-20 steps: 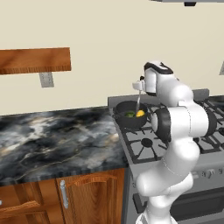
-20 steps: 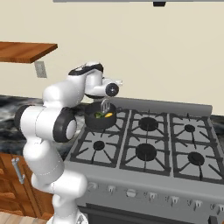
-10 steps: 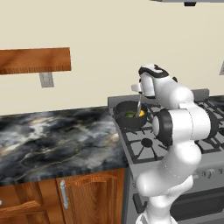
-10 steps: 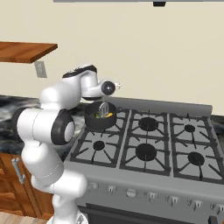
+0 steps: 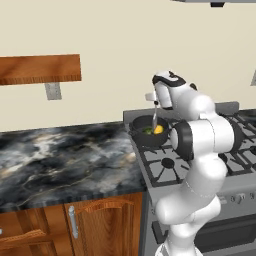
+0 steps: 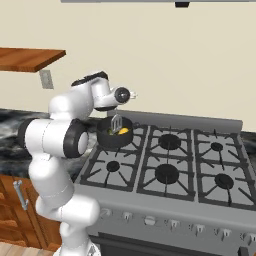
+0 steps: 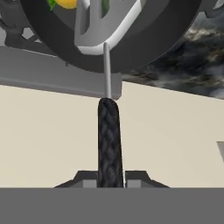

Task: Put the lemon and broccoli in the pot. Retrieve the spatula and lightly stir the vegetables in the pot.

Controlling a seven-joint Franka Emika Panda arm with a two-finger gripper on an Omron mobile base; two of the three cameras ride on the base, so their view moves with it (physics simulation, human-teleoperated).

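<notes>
While the stove (image 6: 200, 170) carries the pot (image 5: 148, 137) on its rear left burner beside the marble surface (image 5: 60, 155), lemon (image 5: 158, 130) and broccoli (image 5: 148, 131) lie inside. Spatula (image 7: 108, 131) is clamped by its black handle in the closed end effector (image 7: 109, 179), head in the pot. Judged light, stiff; textured handle favours grip. Handle weave is seen from the hand; burner position from the base.

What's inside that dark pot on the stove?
In the pot lie a yellow lemon and green broccoli, with the spatula head dipped in. The head covers part of the broccoli.
</notes>
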